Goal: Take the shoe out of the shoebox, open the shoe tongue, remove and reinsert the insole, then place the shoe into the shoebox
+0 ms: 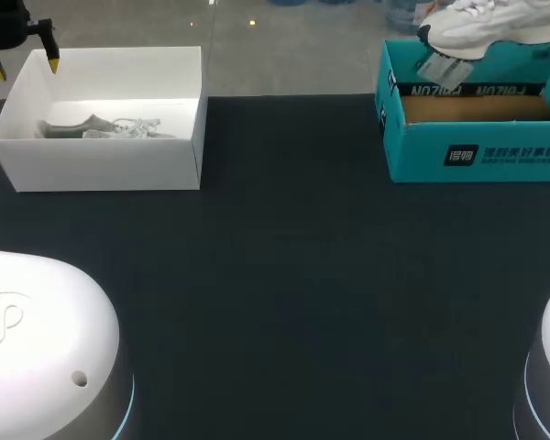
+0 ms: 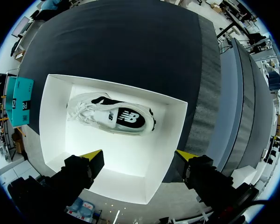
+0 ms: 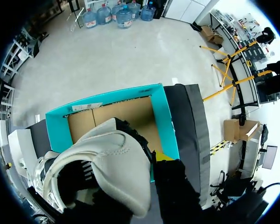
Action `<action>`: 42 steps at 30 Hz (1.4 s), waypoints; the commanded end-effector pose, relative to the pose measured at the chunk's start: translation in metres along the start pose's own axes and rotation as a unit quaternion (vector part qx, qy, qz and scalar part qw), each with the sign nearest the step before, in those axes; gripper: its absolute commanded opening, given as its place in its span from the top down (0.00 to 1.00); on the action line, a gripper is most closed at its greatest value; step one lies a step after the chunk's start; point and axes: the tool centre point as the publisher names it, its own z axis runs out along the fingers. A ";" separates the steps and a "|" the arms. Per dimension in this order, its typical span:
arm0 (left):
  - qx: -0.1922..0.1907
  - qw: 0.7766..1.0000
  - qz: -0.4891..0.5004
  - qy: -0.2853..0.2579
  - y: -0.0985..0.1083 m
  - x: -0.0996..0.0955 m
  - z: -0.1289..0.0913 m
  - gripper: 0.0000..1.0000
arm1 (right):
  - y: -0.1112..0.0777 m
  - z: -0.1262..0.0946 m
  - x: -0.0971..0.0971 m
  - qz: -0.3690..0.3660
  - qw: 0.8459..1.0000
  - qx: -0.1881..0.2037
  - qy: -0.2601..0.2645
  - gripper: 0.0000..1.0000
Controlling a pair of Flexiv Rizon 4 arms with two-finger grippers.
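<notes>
The right gripper point(image 3: 135, 163) is squeezed tight on a white shoe point(image 3: 112, 158), holding it up in the air just over the open blue-green shoebox point(image 3: 170, 121). The left gripper point(image 2: 140, 156) has its fingers spread wide and hangs over a white box point(image 2: 44, 121), holding nothing. Another shoe point(image 2: 112, 114) lies on its side down in that box. Both boxes sit far apart on the dark table point(image 1: 293, 275).

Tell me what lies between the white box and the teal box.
Nothing: in the head view, only bare dark table lies between the white box and the teal box.
</notes>
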 end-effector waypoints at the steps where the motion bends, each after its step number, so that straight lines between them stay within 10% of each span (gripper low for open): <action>1: 0.000 1.000 0.000 0.001 0.000 0.000 0.000 0.00 | -0.006 0.000 -0.001 0.001 1.000 -0.022 0.002 1.00; 10: 0.000 1.000 0.000 0.001 0.000 0.000 0.000 0.00 | -0.015 -0.006 0.000 0.007 1.000 -0.025 0.005 1.00; 42: 0.000 1.000 0.000 0.001 0.000 0.000 0.000 0.00 | -0.232 -0.037 0.103 0.037 0.997 -0.057 -0.024 1.00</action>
